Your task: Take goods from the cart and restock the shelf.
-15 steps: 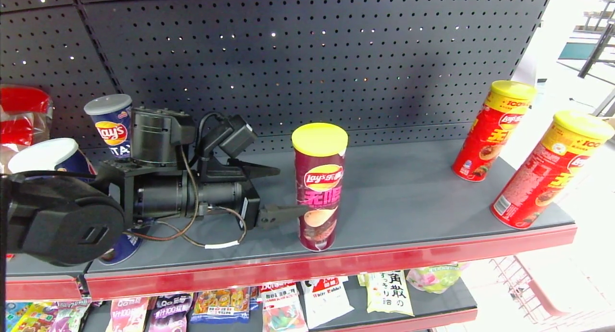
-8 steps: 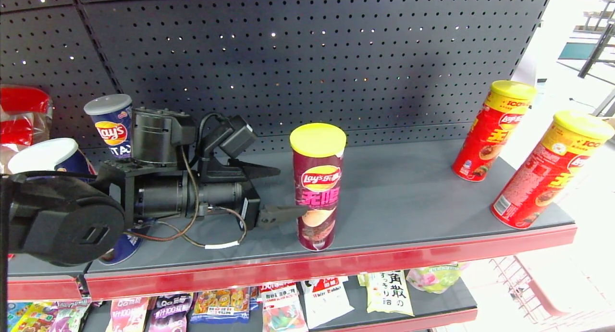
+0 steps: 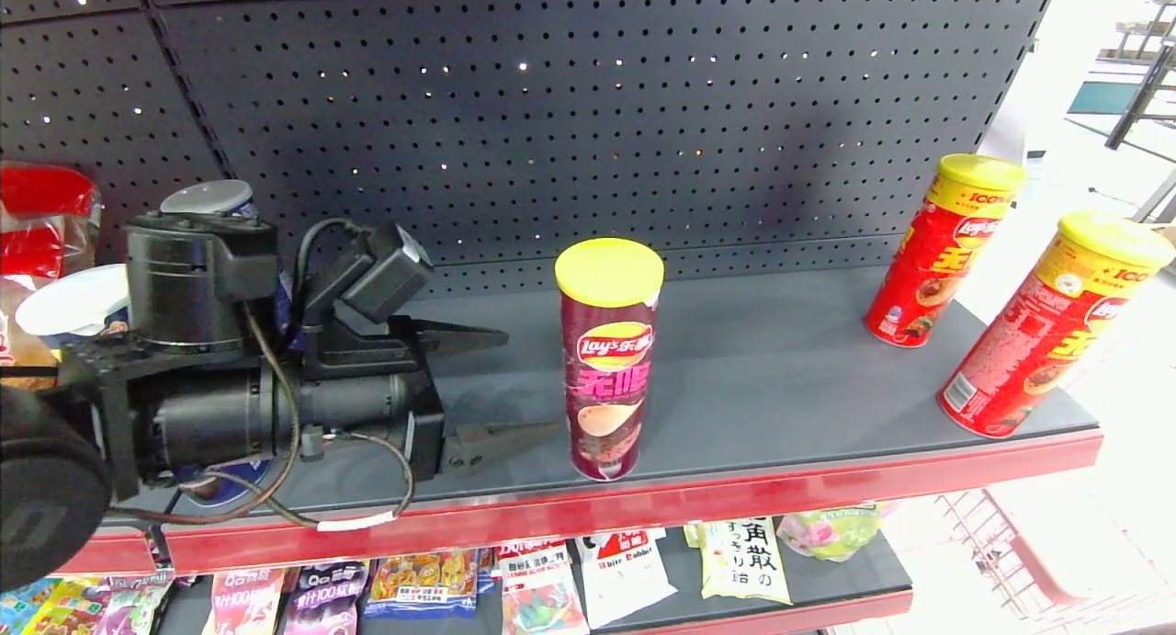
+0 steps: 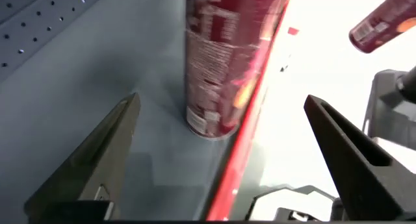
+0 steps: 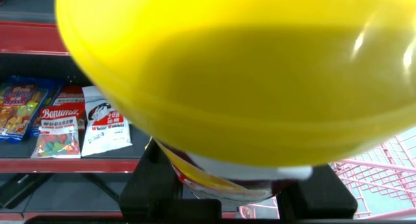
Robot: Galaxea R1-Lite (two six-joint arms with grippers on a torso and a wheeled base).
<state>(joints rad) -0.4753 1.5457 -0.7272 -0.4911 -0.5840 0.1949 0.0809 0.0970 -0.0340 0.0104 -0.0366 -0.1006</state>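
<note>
maroon can upright on the grey shelf, yellow lid on, close to the red front lip

left gripper sits just left of the maroon can, lying level over the shelf, jaws wide open, nothing between them; the near fingertip stops just short of the maroon can, no contact that I can see, far fingertip behind and left of it

two red cans to the right of the maroon can, well apart from it, both upright: one toward the pegboard, one at the shelf's right front corner

blue cans left of the maroon can, partly hidden behind the left arm

right gripper is clamped on a second yellow-lidded can, fingers either side of its body; snack bags on the lower shelf below the maroon can, pink wire cart down to its right
</note>
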